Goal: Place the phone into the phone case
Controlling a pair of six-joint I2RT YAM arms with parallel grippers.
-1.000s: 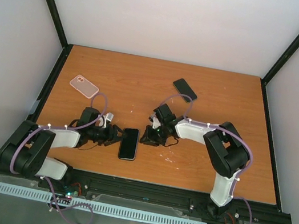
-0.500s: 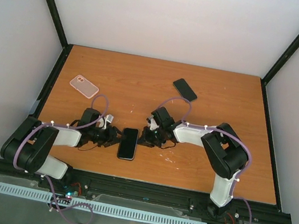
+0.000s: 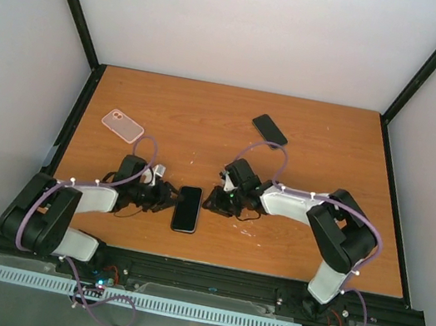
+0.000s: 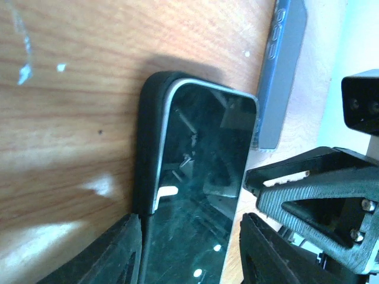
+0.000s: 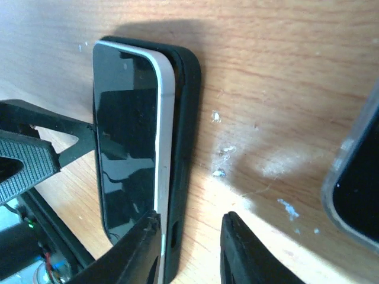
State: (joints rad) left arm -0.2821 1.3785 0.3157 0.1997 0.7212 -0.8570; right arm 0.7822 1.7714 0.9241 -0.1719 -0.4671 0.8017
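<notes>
The dark phone [image 3: 187, 210] lies screen up on the black phone case [image 4: 149, 148], between both grippers near the table's front. Its silver rim stands above the case wall along one long side [image 5: 166, 136]. My left gripper [image 3: 171, 197] is at the phone's left edge. In the left wrist view the left gripper's [image 4: 189, 222] jaws are apart with the phone [image 4: 207, 148] between them; contact is unclear. My right gripper [image 3: 211, 200] is at the phone's right edge. In the right wrist view the right gripper [image 5: 190, 219] is slightly open. One finger is by the silver rim, the other over bare wood, with the case [image 5: 186, 118] wall between them.
A pink phone case [image 3: 123, 125] lies at the far left of the wooden table [image 3: 322, 148]. A second dark phone in a clear case [image 3: 269, 129] lies at the far middle and shows at the right wrist view's edge [image 5: 355, 177]. Black frame rails border the table.
The right arm's elbow has swung out to the right while its gripper stayed at the phone's right edge. The left gripper stays at the left edge. The phone has hardly moved.
</notes>
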